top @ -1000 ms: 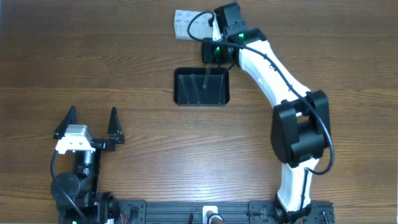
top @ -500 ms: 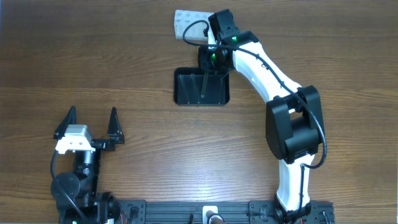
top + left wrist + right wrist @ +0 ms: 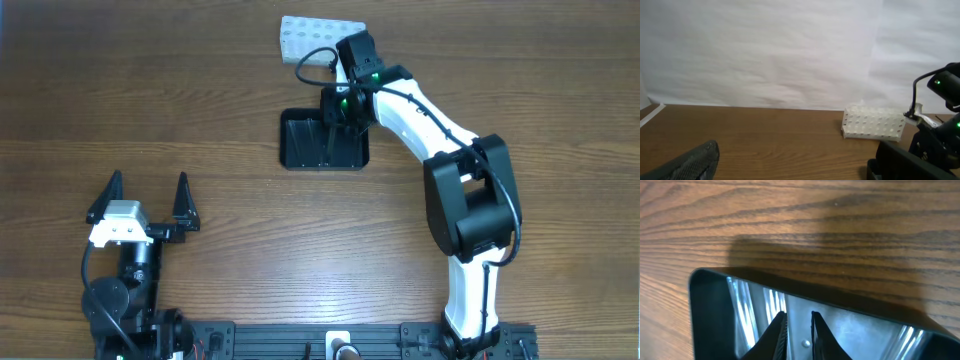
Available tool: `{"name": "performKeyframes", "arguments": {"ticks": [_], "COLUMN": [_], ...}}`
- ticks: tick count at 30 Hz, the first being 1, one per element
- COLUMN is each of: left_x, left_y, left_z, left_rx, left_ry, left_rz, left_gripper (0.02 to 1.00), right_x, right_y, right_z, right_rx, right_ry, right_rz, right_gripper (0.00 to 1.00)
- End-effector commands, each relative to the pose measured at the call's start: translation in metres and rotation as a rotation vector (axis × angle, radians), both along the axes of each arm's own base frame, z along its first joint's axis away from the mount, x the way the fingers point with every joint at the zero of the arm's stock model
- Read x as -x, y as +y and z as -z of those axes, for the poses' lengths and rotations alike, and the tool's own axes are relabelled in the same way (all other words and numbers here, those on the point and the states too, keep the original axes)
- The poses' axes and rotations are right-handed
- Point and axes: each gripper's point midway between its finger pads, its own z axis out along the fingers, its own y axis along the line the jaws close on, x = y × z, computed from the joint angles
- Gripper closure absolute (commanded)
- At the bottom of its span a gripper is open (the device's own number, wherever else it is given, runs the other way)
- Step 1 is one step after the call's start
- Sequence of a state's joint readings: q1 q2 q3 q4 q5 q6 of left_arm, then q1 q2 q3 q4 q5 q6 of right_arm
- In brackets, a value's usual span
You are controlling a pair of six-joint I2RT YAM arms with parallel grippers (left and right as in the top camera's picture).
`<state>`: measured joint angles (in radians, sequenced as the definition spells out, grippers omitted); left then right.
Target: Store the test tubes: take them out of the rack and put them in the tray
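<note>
The white test tube rack (image 3: 322, 35) stands at the far edge of the table, also seen as the rack (image 3: 873, 122) in the left wrist view. Just in front of it sits the black tray (image 3: 284, 142). My right gripper (image 3: 329, 126) hangs down into the tray (image 3: 707, 315), fingers drawn close with only a narrow gap, and nothing visible between them. Shiny streaks on the tray's inner wall may be tubes or reflections; I cannot tell which. My left gripper (image 3: 147, 200) rests near the front left, open and holding nothing.
The right arm (image 3: 440, 130) stretches from the front right across to the tray, and its wrist (image 3: 940, 120) shows beside the rack in the left wrist view. Bare wooden table lies between the left gripper and the tray.
The right gripper has moved from beside the rack toward the front and left, down into the tray, uncovering the rack. The left arm has not moved.
</note>
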<state>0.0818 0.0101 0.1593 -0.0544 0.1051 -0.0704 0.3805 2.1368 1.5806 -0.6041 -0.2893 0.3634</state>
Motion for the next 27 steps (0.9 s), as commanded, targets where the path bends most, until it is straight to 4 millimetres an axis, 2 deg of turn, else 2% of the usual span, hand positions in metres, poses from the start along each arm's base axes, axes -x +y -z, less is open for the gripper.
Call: {"name": "performKeyframes", "arguments": {"ticks": [1,4,8,14,15,16,18,23,25,27], "left_x": [0.000,0.000,0.000,0.000,0.000,0.000,0.000,0.000,0.000,0.000], "left_y": [-0.001,-0.001,-0.001,-0.001,-0.001,-0.001,-0.001,-0.001,-0.001,-0.001], "left_z": [0.001,0.001,0.001,0.001,0.001,0.001,0.001,0.001,0.001,0.001], "left_rx": [-0.016,-0.016,-0.016,-0.016,-0.016,-0.016,-0.016,-0.016,-0.016,-0.016], "left_ry": [-0.005,-0.005,-0.005,-0.005,-0.005,-0.005,-0.005,-0.005,-0.005,-0.005], "left_rz": [0.005,0.005,0.005,0.005,0.005,0.005,0.005,0.005,0.005,0.005], "left_gripper": [0.020,0.020,0.020,0.020,0.020,0.020,0.020,0.020,0.020,0.020], "right_x": [0.002,0.000,0.000,-0.004,-0.005,-0.005,-0.007,-0.011,-0.014,-0.019], "right_y": [-0.003,-0.003,-0.001,0.000,0.000,0.000,-0.001,0.000,0.000,-0.005], "right_z": [0.017,0.022,0.024,0.020,0.018,0.016,0.009,-0.018,-0.034,-0.057], "right_rx": [0.013,0.010,-0.016,-0.054,-0.059,-0.065,-0.079,-0.088,-0.087,-0.072], "right_ry": [0.018,0.020,0.031,0.025,0.020,0.017,0.006,-0.063,-0.110,-0.181], "right_rz": [0.004,0.005,-0.001,-0.002,-0.002,-0.002,-0.003,-0.032,-0.054,-0.071], "right_gripper": [0.987,0.989,0.941,0.805,0.770,0.693,0.632,0.614,0.595,0.503]}}
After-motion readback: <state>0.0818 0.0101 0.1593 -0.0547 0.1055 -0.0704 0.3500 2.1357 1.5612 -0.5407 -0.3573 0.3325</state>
